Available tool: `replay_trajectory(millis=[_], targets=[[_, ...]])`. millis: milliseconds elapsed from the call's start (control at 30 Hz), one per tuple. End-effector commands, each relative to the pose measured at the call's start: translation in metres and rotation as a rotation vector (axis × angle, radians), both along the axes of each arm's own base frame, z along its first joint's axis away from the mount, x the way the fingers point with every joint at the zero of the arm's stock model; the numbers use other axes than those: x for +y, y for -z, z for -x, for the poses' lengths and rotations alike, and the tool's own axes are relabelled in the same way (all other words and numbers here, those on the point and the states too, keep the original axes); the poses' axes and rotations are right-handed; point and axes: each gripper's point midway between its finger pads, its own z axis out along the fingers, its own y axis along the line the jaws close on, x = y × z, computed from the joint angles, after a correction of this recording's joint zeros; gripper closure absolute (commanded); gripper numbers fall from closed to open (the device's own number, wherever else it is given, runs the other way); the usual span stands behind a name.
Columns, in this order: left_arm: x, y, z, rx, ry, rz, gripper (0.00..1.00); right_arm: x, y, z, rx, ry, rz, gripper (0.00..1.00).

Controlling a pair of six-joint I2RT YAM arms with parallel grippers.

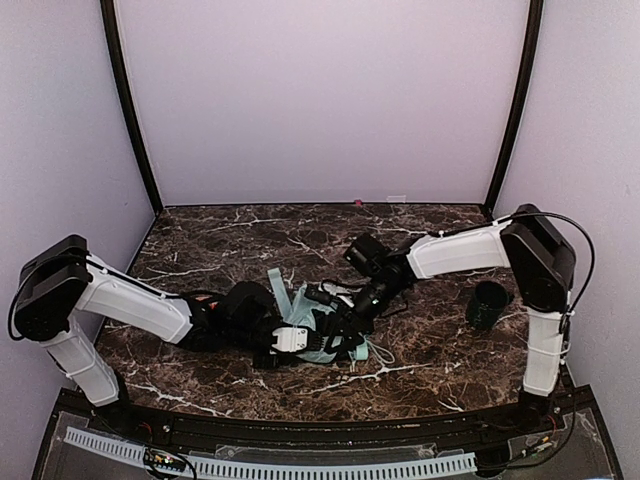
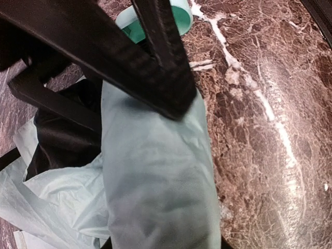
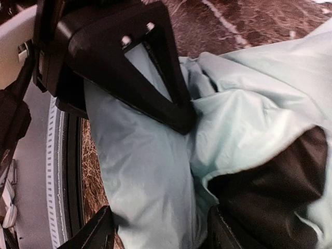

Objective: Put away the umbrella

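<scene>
Centre-front spot for your umbrella (image 1: 330,352), with both grippers on it.
Its crumpled mint bundle runs roughly left to right, close to the near edge of the table (image 1: 250,235), with one fabric flap poking toward the back wall. Which end carries the handle you can't tell. Your left gripper (image 2: 166,176) is clamped across the rolled fabric. Your right gripper (image 3: 155,181) straddles loose fabric with its jaws wide; whether it pinches is unclear. Open marble lies behind, and the dark green cup (image 1: 488,305) stands well to the right.
</scene>
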Motion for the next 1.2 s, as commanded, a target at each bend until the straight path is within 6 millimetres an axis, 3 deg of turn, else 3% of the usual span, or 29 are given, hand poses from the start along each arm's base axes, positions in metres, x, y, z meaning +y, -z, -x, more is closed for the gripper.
replay_trajectory(millis=[0, 267, 333, 433, 633, 933, 1167], targets=[[0.013, 0.029, 0.041, 0.254, 0.054, -0.112, 0.77, -0.01, -0.038, -0.036, -0.164, 0.15, -0.067, 0.38], [0.009, 0.042, 0.05, 0.459, -0.023, -0.183, 0.78, -0.053, -0.079, -0.045, -0.489, 0.338, -0.16, 0.38], [0.006, 0.046, 0.048, 0.531, -0.058, -0.212, 0.8, -0.06, -0.083, -0.039, -0.609, 0.358, -0.178, 0.38], [0.009, 0.055, 0.046, 0.676, -0.122, -0.237, 0.85, -0.056, -0.083, -0.011, -0.817, 0.294, -0.211, 0.38], [0.01, 0.059, 0.038, 0.815, -0.184, -0.219, 0.87, -0.04, -0.067, 0.028, -1.048, 0.147, -0.217, 0.37], [0.009, 0.063, 0.037, 0.927, -0.207, -0.208, 0.89, -0.023, -0.027, 0.011, -1.252, 0.012, -0.012, 0.33], [0.008, 0.062, 0.041, 0.968, -0.186, -0.21, 0.9, -0.027, 0.011, -0.004, -1.307, -0.05, 0.14, 0.35]])
